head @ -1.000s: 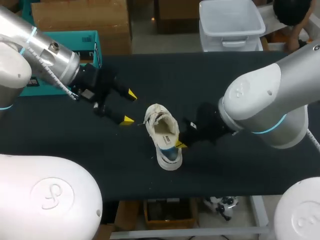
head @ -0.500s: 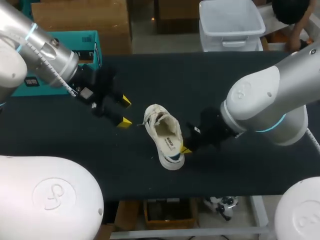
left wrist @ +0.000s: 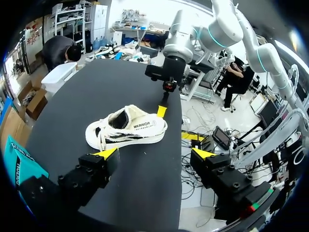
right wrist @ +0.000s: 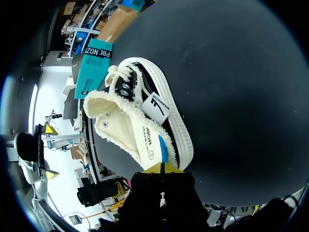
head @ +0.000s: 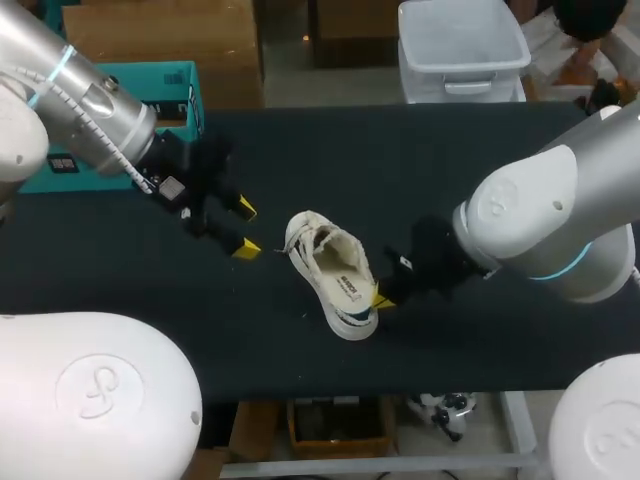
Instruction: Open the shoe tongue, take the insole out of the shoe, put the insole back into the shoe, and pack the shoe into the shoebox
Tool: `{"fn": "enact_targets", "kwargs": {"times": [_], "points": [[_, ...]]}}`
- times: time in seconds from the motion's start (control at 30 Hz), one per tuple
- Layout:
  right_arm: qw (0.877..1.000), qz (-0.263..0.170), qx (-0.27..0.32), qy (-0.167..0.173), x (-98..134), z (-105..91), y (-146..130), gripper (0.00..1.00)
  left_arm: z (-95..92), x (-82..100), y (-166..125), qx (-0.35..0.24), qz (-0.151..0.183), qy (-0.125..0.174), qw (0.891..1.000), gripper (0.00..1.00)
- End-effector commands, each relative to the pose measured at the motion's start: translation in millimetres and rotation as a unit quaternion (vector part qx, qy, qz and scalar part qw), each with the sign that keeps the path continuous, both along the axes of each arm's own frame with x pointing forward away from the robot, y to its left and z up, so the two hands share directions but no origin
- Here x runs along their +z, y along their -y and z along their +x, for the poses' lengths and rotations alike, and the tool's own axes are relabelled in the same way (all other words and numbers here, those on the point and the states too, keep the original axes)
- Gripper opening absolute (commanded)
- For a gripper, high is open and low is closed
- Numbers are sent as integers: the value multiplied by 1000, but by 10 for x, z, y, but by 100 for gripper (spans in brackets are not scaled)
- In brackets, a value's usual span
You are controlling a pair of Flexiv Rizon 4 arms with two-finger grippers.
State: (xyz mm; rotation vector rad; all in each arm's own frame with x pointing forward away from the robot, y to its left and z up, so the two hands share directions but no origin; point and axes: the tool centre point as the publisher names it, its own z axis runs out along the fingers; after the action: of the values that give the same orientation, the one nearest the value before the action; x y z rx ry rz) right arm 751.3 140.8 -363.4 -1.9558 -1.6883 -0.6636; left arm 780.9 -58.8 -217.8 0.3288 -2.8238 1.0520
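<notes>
Early days, looks like: shoe [head: 335, 275] lies mid-table, insole [right wrist: 145, 137] mostly inside, heel end pinched in the right gripper [right wrist: 161, 167]'s closed tips. Left gripper [head: 243, 228] gapes empty just left. Reinserting and boxing remain.

Head view — high behind me, down on the table [head: 330, 160]. Left wrist view: faces the shoe [left wrist: 126, 129] from a little off. Right wrist view — close over it. All share the shoe.
</notes>
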Motion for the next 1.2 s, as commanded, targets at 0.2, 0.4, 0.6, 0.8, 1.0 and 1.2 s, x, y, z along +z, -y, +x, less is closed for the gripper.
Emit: {"fn": "enact_targets", "kwargs": {"times": [0.2,0.4,0.6,0.8,1.0,1.2], "points": [[1000,4,-2,11,79,-50,12,54,-82,11,-2,6,5,5,1000,100],[1000,11,1,12,74,-49,-6,100,-85,9,-3,5,5,6,1000,100],[1000,19,6,3,4,-26,-44,100,-89,2,-11,5,5,6,1000,100],[1000,16,14,11,154,-69,-115,0,-80,0,-43,8,3,6,1000,100],[1000,16,14,11,154,-69,-115,0,-80,0,-43,8,3,6,1000,100],[1000,9,28,11,317,-73,-185,0,-60,-7,-67,9,0,5,1000,100]]}}
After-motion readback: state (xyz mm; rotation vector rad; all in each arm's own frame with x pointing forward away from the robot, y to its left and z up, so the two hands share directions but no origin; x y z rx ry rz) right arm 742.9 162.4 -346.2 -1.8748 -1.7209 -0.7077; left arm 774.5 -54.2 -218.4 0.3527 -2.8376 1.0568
